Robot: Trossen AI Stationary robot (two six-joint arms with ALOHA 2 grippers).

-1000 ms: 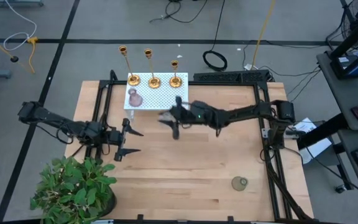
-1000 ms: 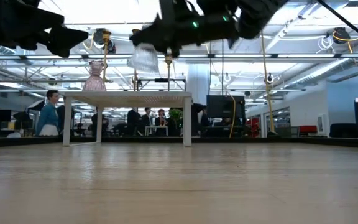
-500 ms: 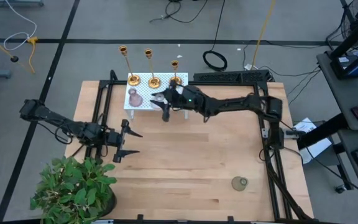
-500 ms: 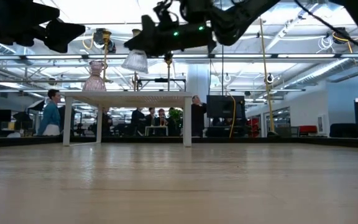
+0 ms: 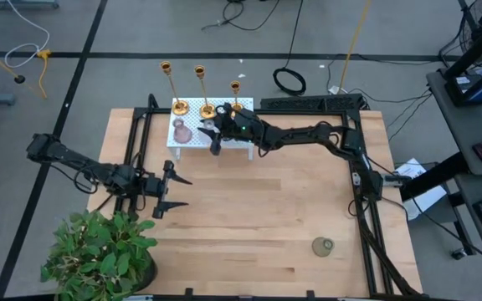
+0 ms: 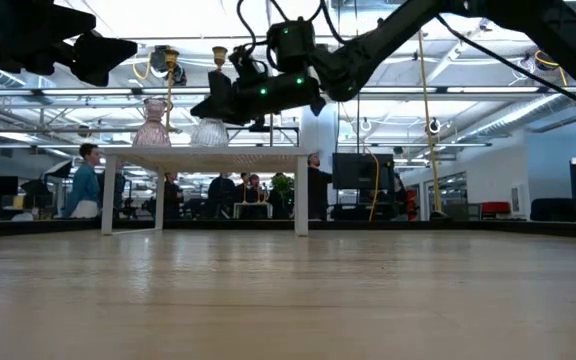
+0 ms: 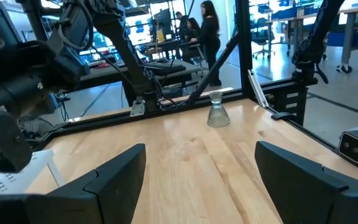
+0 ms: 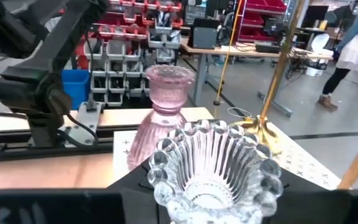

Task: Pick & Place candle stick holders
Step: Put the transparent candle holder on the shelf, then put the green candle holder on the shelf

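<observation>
Three gold candlesticks [image 5: 179,107] [image 5: 208,109] [image 5: 239,107] stand on their round bases along the far side of a small white perforated stand [image 5: 192,136]. A pink glass holder [image 5: 181,132] stands on the stand's left part. My right gripper [image 5: 214,135] is shut on a clear fluted glass holder [image 6: 209,132] over the stand, beside the pink holder [image 8: 165,109]. My left gripper [image 5: 172,191] is open and empty, high over the table's left part. My right gripper pinches the clear glass holder between its two fingers at the narrow end [image 8: 202,200]; the fingers themselves hide the exact place. The fingers come level from the table's right. The holder's wide scalloped end [image 6: 209,142] points down, just over the stand's top; whether it touches, I cannot tell.
A second clear glass holder [image 5: 322,246] stands on the table's near right part and also shows in the left wrist view [image 7: 217,112]. A potted plant [image 5: 99,255] fills the near left corner. Black frame rails [image 5: 354,180] run along the table's sides. People move in the room behind.
My right gripper has carried the clear glass holder toward the table's far left, from mid-table to over the white stand, and has come down with it next to the pink holder. The holder stays wide end down in the hold.
</observation>
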